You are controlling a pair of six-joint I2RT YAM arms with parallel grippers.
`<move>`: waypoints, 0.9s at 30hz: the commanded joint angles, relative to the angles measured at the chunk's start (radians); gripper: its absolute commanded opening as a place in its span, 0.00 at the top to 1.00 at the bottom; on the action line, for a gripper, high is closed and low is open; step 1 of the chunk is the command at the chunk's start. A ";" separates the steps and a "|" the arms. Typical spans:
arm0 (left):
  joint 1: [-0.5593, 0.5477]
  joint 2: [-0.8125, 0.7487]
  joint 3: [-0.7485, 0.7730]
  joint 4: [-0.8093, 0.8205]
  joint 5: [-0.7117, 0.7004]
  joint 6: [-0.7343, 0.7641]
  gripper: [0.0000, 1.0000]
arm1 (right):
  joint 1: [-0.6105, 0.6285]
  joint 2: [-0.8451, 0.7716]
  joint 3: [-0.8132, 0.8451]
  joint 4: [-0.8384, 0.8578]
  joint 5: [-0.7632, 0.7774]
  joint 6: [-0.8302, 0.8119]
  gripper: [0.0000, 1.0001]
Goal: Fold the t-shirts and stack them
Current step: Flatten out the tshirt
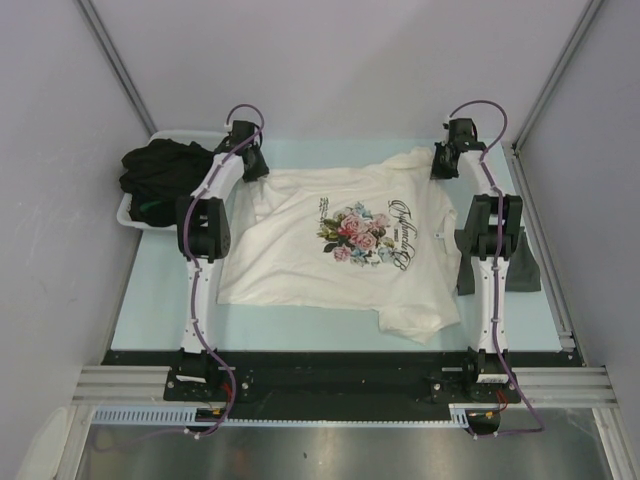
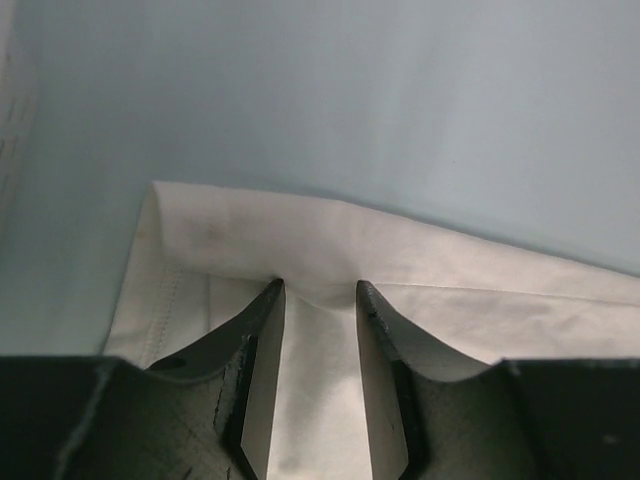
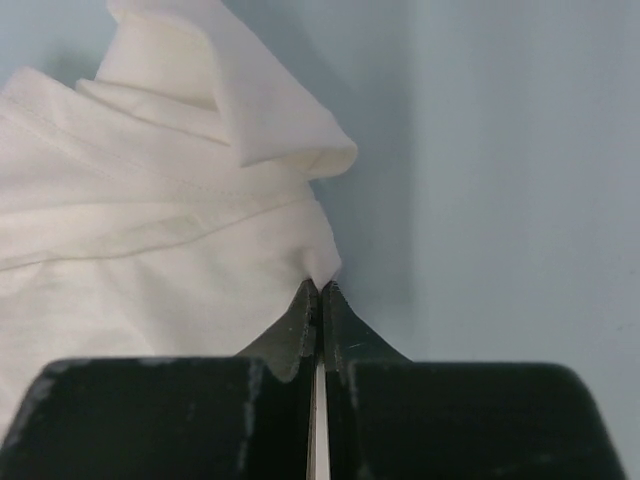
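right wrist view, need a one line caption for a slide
Right gripper shut on a bunched edge of the cream tee, pale blue table behind.

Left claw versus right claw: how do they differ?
The left claw is open over a flat hemmed edge of the white shirt; the right claw is shut, pinching it. Cloth by the left claw lies smooth; by the right claw it is bunched and folded. Both are at the shirt's far corners.

arms (image 1: 197, 310): white links, black joints | cables (image 1: 245, 108): purple (looped) | jaws: black, wedge-shaped
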 commanded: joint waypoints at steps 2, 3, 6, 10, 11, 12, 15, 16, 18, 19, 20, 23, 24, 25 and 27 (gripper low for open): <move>0.012 -0.023 0.011 0.049 0.057 -0.019 0.60 | -0.012 0.083 0.082 0.099 0.066 -0.038 1.00; 0.011 -0.029 0.005 0.059 0.062 -0.019 0.59 | -0.011 0.087 0.094 0.107 0.066 -0.038 1.00; 0.006 -0.061 -0.033 0.078 0.094 -0.005 0.59 | -0.009 0.099 0.111 0.141 0.066 -0.041 1.00; -0.008 -0.121 -0.106 0.109 0.126 0.021 0.59 | -0.004 0.101 0.117 0.185 0.062 -0.054 1.00; -0.017 -0.132 -0.120 0.114 0.131 0.027 0.59 | -0.003 0.101 0.119 0.202 0.060 -0.056 1.00; -0.020 -0.141 -0.133 0.129 0.143 0.042 0.59 | -0.003 0.101 0.119 0.213 0.057 -0.061 1.00; -0.041 -0.176 -0.176 0.134 0.143 0.073 0.59 | -0.001 0.103 0.122 0.250 0.042 -0.056 1.00; -0.046 -0.191 -0.197 0.135 0.143 0.079 0.58 | 0.000 0.104 0.123 0.259 0.040 -0.058 1.00; -0.060 -0.210 -0.228 0.141 0.143 0.097 0.58 | 0.002 0.107 0.123 0.288 0.039 -0.064 1.00; -0.063 -0.231 -0.260 0.143 0.143 0.102 0.58 | 0.003 0.110 0.126 0.296 0.043 -0.068 1.00; -0.066 -0.242 -0.280 0.152 0.145 0.104 0.58 | 0.003 0.113 0.136 0.307 0.043 -0.070 1.00; -0.072 -0.287 -0.347 0.163 0.157 0.110 0.58 | 0.005 0.121 0.146 0.305 0.043 -0.070 1.00; -0.074 -0.306 -0.373 0.163 0.156 0.114 0.58 | 0.006 0.113 0.143 0.299 0.045 -0.073 1.00; -0.075 -0.319 -0.386 0.161 0.157 0.116 0.58 | 0.008 0.107 0.137 0.298 0.049 -0.076 0.98; -0.083 -0.354 -0.421 0.163 0.163 0.122 0.58 | 0.009 0.083 0.096 0.301 0.052 -0.088 0.86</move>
